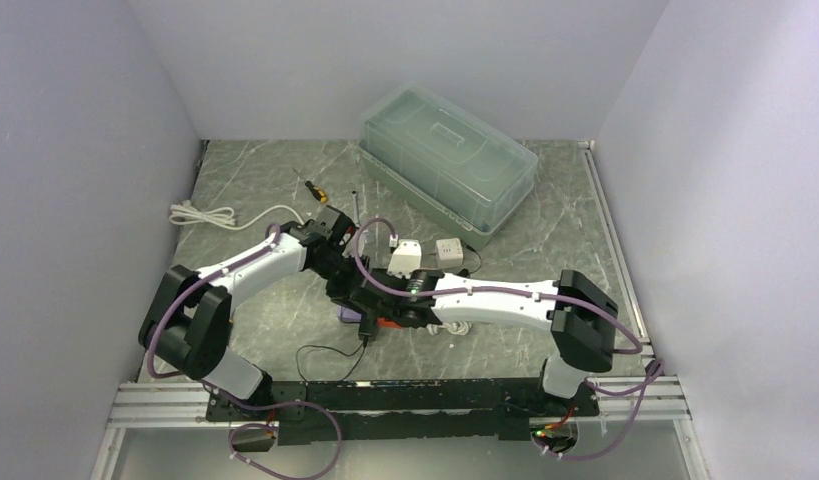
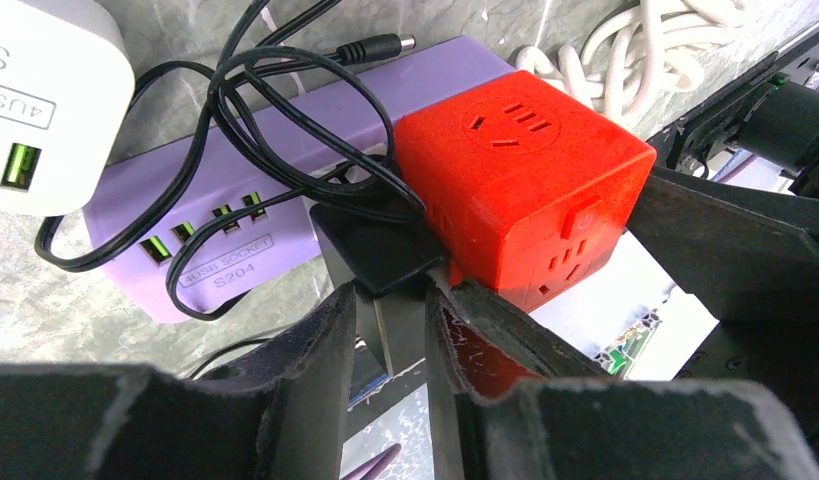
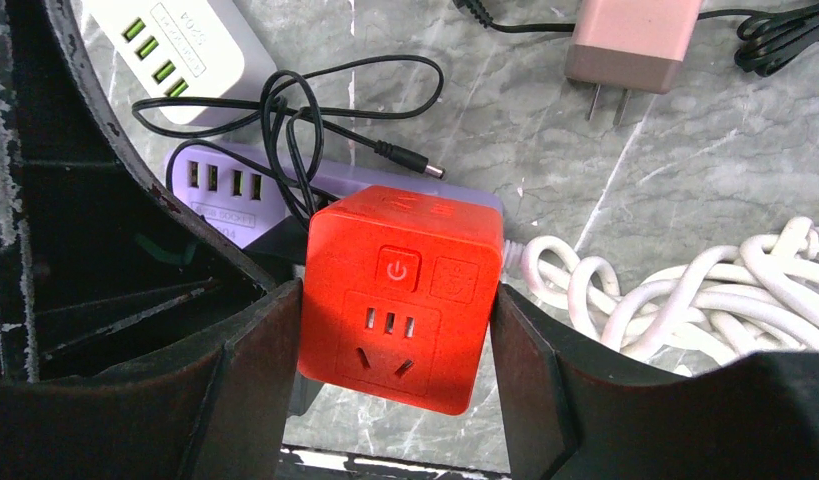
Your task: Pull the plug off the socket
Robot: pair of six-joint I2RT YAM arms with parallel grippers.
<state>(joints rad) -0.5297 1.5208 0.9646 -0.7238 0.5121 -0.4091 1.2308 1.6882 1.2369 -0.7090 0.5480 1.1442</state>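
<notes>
Both seemed light and rigid to us: right gripper [image 3: 395, 335] clamped the socket [image 3: 400, 285] by its sides, left gripper [image 2: 390, 315] stood narrow at the plug [image 2: 370, 245], grip unclear

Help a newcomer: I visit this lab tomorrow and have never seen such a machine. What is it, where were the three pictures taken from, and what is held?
These are two robot arms bolted to a table edge: the left arm and the right arm. The wide picture looks down from above and behind them; the other two come from a camera on each wrist. The right hand clamps a red cube socket by its sides. The left hand appears to pinch a black plug stuck in that cube's side. Around them lie a purple USB strip, a white USB charger, a pink adapter, a coiled white cable and a clear lidded box.
</notes>
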